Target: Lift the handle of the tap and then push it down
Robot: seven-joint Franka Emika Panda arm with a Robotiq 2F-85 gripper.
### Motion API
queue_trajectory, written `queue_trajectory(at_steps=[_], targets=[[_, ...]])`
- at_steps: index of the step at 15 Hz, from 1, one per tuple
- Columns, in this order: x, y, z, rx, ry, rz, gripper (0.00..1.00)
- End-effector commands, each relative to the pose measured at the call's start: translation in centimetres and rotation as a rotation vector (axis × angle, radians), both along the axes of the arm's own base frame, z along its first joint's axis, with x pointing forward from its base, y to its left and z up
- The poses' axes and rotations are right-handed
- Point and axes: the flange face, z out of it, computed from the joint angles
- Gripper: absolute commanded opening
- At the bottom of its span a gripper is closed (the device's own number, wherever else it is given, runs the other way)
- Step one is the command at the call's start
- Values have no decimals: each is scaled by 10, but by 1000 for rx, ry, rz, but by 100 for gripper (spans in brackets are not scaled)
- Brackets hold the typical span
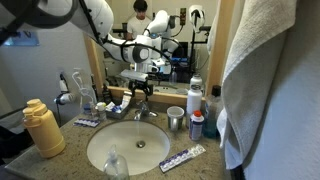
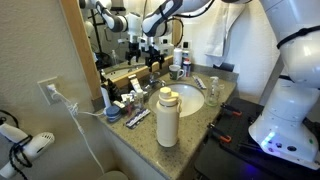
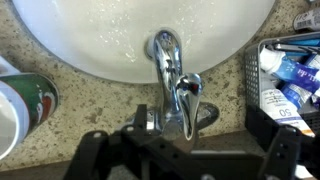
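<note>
Item: tap (image 3: 165, 55), polished chrome. It is mounted on the speckled stone surface (image 3: 95, 105) at the back edge of the white basin (image 3: 80, 30), with its spout reaching out over the bowl so that water falls inside. Part: handle (image 3: 187, 88), a short shiny lever topping the tap body. It sits in the lower centre of the wrist view and appears to lie low, not yet lifted. Item: gripper (image 3: 185, 160), entering from the bottom of the wrist view. Its jaws are spread wide apart and hold nothing, with the two dark fingers (image 3: 92, 155) standing either side of the tap body, apparently so the lever can be caught from above. Contact with the handle cannot be made out. Arm pose: in an exterior view the arm reaches in from the upper left and bends down at the wrist, placing the gripper (image 1: 139, 82) just above the tap (image 1: 141, 108) and in front of the mirror. Adjacent items: printed mug (image 1: 176, 120) beside the basin; yellow bottle (image 1: 42, 128) at lower left; wire basket (image 3: 285, 80) of tubes at the right edge, near the tap.
</note>
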Motion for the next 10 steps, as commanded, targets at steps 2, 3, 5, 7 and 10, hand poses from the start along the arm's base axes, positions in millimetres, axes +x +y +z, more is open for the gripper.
queue_trajectory(at_steps=[2,3,5,7,10], targets=[[3,-3,-8,2,4,-4,100],[3,-3,-10,3,7,-4,100],[2,-4,-11,2,9,-7,100],[2,-5,-11,0,8,-10,98],[2,-6,-12,2,6,-17,69]])
